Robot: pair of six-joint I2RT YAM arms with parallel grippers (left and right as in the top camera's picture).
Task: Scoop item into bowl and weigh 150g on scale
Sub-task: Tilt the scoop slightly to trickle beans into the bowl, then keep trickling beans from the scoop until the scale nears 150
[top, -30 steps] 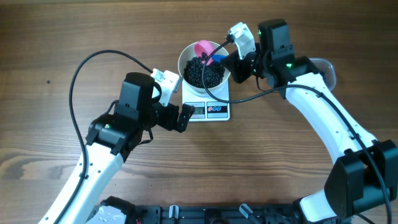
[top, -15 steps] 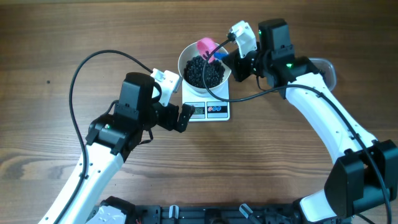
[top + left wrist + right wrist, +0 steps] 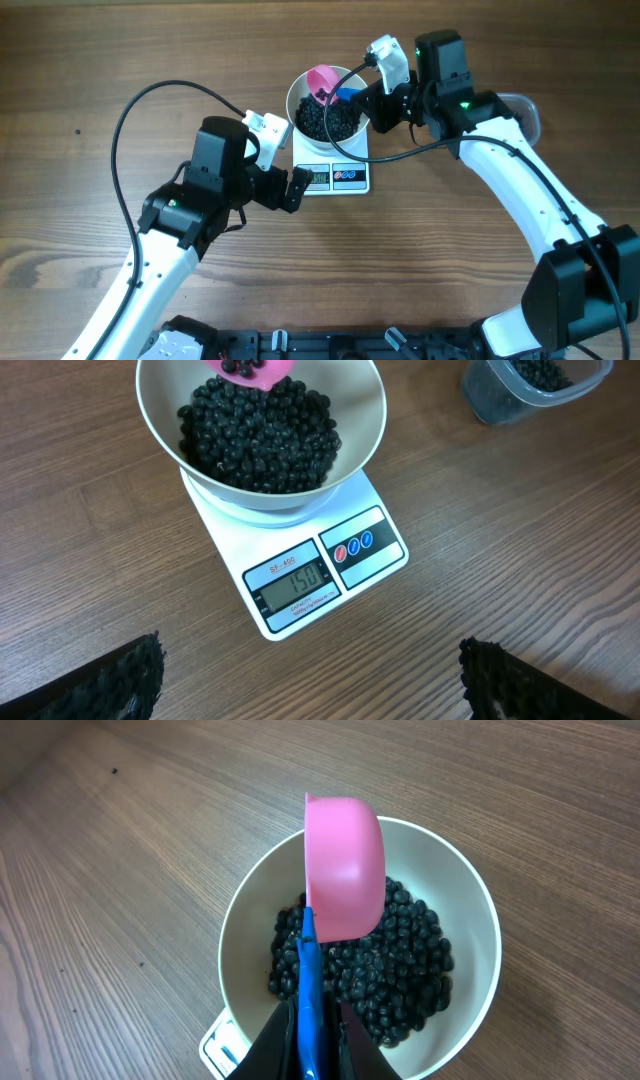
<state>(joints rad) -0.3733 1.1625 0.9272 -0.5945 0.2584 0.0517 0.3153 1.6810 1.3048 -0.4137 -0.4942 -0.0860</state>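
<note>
Shifts scoop point(image 3: 345, 870) slightly over bowl point(image 3: 240, 930), right pincer point(image 3: 305, 1020) clenched on its handle, left pincer point(image 3: 315, 680) released; reads about 150 on scale point(image 3: 380, 550), target likely met.

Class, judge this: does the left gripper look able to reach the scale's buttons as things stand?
Probably yes. The open left gripper hangs just short of the scale, with nothing between them, and the bowl leaves the buttons uncovered.
</note>
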